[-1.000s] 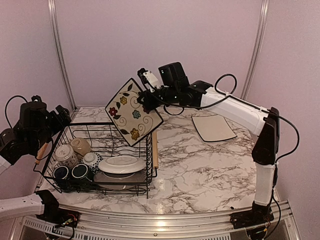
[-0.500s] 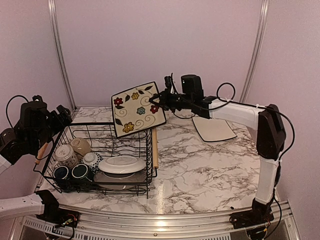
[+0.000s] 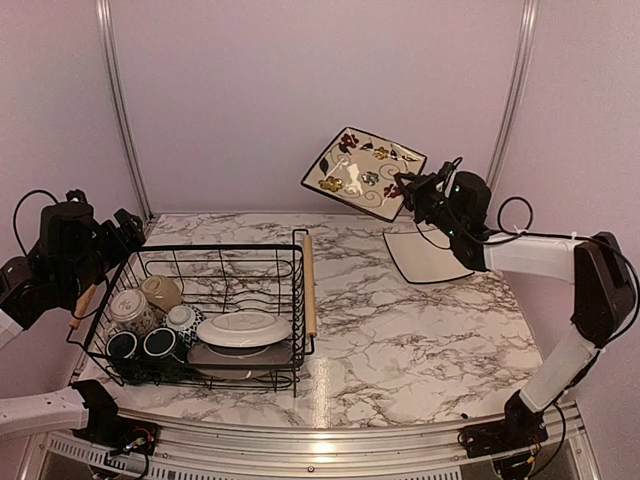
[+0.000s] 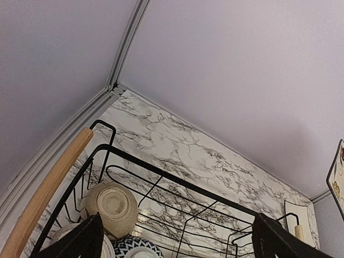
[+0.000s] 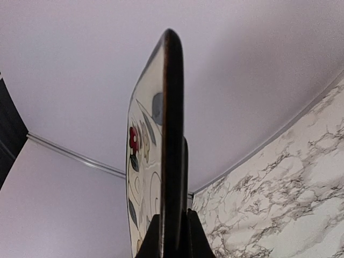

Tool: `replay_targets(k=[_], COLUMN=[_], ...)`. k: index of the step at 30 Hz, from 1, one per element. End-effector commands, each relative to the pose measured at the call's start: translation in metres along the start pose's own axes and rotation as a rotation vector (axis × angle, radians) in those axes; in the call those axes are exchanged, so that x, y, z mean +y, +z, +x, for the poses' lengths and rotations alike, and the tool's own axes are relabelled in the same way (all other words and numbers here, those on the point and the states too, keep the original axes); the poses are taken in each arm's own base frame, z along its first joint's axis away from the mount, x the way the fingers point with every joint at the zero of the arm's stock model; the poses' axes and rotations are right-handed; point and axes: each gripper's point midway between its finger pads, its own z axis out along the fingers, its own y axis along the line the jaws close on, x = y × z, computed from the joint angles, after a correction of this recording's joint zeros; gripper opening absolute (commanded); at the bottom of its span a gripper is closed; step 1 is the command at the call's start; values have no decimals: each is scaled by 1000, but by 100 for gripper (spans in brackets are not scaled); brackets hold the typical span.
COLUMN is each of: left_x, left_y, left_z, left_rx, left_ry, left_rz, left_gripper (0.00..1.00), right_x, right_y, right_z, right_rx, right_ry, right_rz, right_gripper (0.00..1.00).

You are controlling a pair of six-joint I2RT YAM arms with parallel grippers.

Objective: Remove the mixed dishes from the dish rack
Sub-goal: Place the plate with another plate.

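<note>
**Item 1, square floral plate** (image 3: 363, 172): out of the rack and held in the air above the far edge of the surface, right of centre, its face tilted up. My right jaws are pinched nearly shut on its right rim alone (the wrist view shows the plate edge-on, rising straight out of the grip).

**Item 2, cream square plate** (image 3: 428, 255): lying flat near the far right corner of the surface, below the held one.

**Item 3, dish rack** (image 3: 220, 247): on the left half of the surface. I count in it a white plate (image 3: 242, 327) over a grey plate (image 3: 215, 355), a tan mug (image 3: 160, 292), two patterned mugs (image 3: 130, 310) and two dark-blue mugs (image 3: 160, 342).

**Item 4, left jaws:** spread fully wide and holding nothing, hovering by the rack's left handle (image 3: 84, 300).

**Hazards, as I judge them:**
- The grip takes one rim only, so the plate's weight hangs well out from the jaws. A quick wrist turn could make it pivot or slide free and drop onto the marble.
- Lowered at this tilt, a corner would strike first, or it could clip the cream plate beneath and chip both.
</note>
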Motion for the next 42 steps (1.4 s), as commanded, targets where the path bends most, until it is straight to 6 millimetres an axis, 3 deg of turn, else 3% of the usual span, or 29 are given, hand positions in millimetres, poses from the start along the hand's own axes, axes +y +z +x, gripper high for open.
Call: replay_targets(k=[1,8,18,25,37,42], left_x=[-4,-9,-10,-12,-11,-11], left_y=[2,5,4,6,5,4], left_z=[6,14,21,23,27,26], left_rx=[16,49,74,83,92,90], left_ry=[9,15,17,20,13,8], left_rz=[23,48,66,73,82,85], left_gripper=[99,99,99,99,99,99], right_x=[52,-23,-106,-153,-212,-220], right_y=[-61,-92,-121,-118,-111,-99], right_z=[-98,-122,-121,-116,-109,-105], right_rx=[-512,-778,-963,-1017,-1058,-1027], right_ry=[134,209,264,309,343,308], right_rz=[-198,-44,164,268,307,330], right_gripper=[0,0,0,0,0,0])
